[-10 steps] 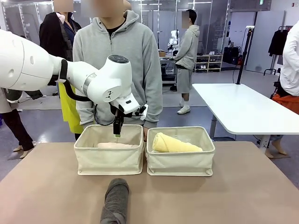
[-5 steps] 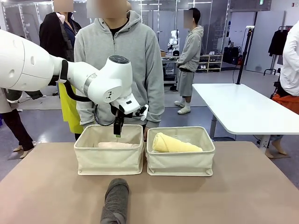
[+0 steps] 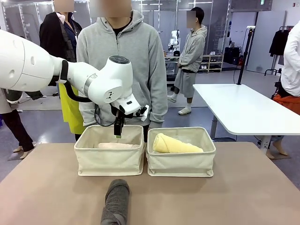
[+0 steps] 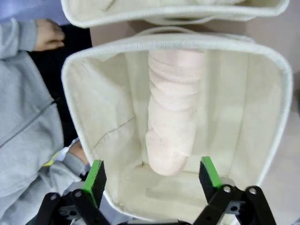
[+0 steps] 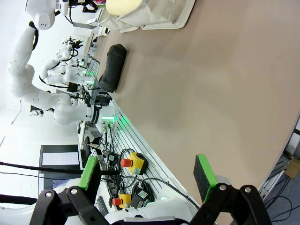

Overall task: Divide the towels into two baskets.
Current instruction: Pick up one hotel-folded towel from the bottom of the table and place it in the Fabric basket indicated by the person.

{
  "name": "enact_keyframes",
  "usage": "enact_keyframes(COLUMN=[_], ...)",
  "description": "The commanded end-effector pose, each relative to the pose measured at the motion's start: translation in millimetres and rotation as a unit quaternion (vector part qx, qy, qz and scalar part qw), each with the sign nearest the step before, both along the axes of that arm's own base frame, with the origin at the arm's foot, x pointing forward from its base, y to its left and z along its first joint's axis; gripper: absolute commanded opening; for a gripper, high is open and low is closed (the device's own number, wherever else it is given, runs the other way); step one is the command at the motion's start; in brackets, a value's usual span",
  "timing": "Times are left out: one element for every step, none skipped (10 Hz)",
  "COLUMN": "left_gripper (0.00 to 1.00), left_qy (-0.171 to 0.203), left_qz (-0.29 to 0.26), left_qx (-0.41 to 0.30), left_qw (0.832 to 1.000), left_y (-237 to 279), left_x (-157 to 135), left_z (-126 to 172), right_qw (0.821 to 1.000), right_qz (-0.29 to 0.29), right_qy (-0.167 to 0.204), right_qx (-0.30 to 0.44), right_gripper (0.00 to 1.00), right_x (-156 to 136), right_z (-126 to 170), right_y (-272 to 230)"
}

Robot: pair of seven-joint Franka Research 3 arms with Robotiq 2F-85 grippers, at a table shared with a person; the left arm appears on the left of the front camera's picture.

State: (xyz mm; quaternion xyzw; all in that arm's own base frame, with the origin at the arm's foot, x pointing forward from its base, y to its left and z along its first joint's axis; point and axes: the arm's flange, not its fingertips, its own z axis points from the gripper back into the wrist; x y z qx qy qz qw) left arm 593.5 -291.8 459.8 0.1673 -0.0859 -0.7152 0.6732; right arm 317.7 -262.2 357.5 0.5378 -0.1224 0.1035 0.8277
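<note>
the left arm (image 3: 28, 65) is glossy white and rounded, with black joint seams, a grey end cap (image 3: 118, 59) and a black cable (image 3: 77, 96) looping beneath. the left gripper (image 4: 152, 174) and right gripper (image 5: 146, 172) are black, with bright green pads (image 4: 96, 176) and pale linkage pins (image 4: 224, 189).

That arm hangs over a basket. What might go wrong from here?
1. The open left gripper hangs low over the left basket; leaving, it might snag the soft rim.
2. The person's hand is close by and might get bumped.
3. The dark grey towel lies near the table edge; a clumsy grab might push it off.
</note>
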Motion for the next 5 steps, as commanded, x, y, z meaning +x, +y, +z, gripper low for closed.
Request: enact_keyframes(left_gripper=[1.00, 1.00, 1.00, 1.00, 1.00], left_qy=[0.037, 0.045, 0.049, 0.060, 0.087], left_qz=[0.039, 0.061, 0.090, 0.108, 0.124], left_qx=[-0.041, -0.083, -0.122, -0.197, -0.227], left_qw=[0.998, 0.994, 0.987, 0.973, 0.962], left_y=[34, 57, 88, 120, 145], left_x=[-21, -39, -57, -78, -97], left_z=[28, 37, 47, 58, 60], right_qw=[1.000, 1.000, 1.000, 1.000, 1.000], right_qz=[-0.003, -0.003, -0.003, -0.003, -0.003], right_qy=[-0.001, -0.001, -0.001, -0.001, -0.001], right_qx=[-0.005, -0.005, -0.005, -0.005, -0.005], right_gripper=[1.00, 1.00, 1.00, 1.00, 1.00], right_x=[-5, -5, -5, -5, -5], right_z=[1, 1, 1, 1, 1], right_y=[3, 3, 3, 3, 3])
